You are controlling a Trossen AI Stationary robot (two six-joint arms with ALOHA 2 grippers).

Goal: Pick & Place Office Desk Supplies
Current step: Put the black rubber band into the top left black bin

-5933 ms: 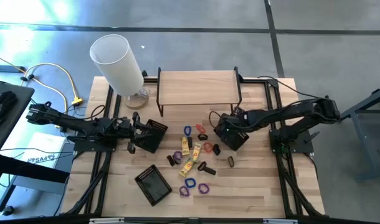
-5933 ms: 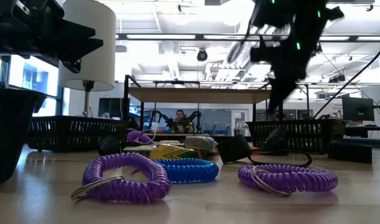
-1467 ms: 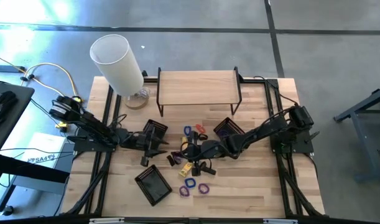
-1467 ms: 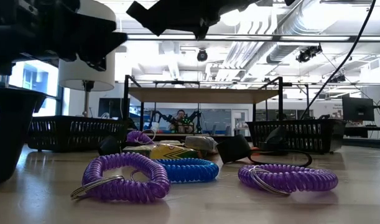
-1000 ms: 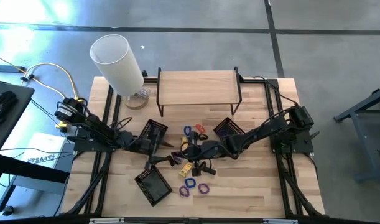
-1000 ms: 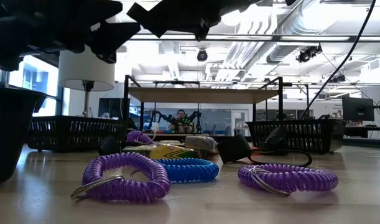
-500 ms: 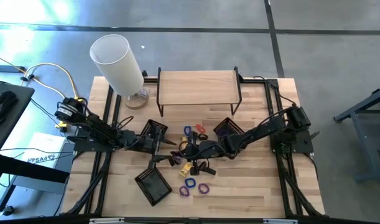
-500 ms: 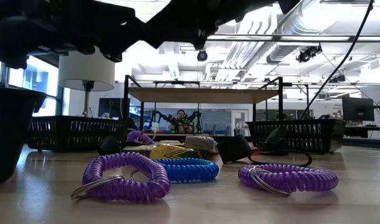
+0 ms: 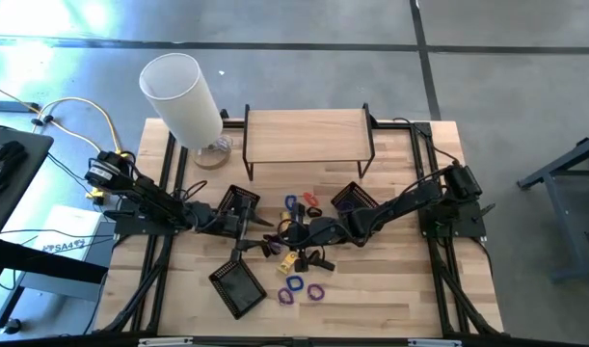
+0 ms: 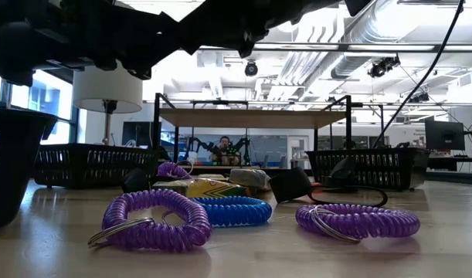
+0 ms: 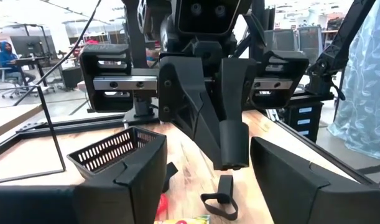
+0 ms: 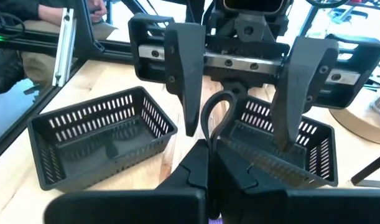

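So the right gripper (image 9: pixel 292 231) has its fingers pressed tight together, hanging over the middle of the wooden table (image 9: pixel 390 289), right above the pile of supplies. A thin dark loop (image 12: pixel 216 115) sits right at its fingertips in the right wrist view, but I honestly can't tell if it's pinched or just lying past them. The left gripper (image 9: pixel 254 229) faces it nose to nose, just beside it, fingers (image 12: pixel 180 74) spread wide with that dark loop between them.

Under the two of them, in the left wrist view, a black clip piece (image 11: pixel 219 198) lies flat on the wood. Around that spot there's a yellow packet (image 9: pixel 294 258), and a blue band (image 9: pixel 292 202) and a red band (image 9: pixel 311 199) on the far side. Closer to the near edge a blue coil (image 9: pixel 294 283) sits with two purple coils (image 9: pixel 316 291) flanking it; the low view has those same coils front and centre.

Three black mesh baskets ring the pile: one (image 9: pixel 238 205) by the left arm, one (image 9: pixel 352 200) by the right arm, one (image 9: pixel 238 286) near the front. Further back are a wooden shelf (image 9: pixel 308 133) and a big white cylinder (image 9: pixel 183 96)
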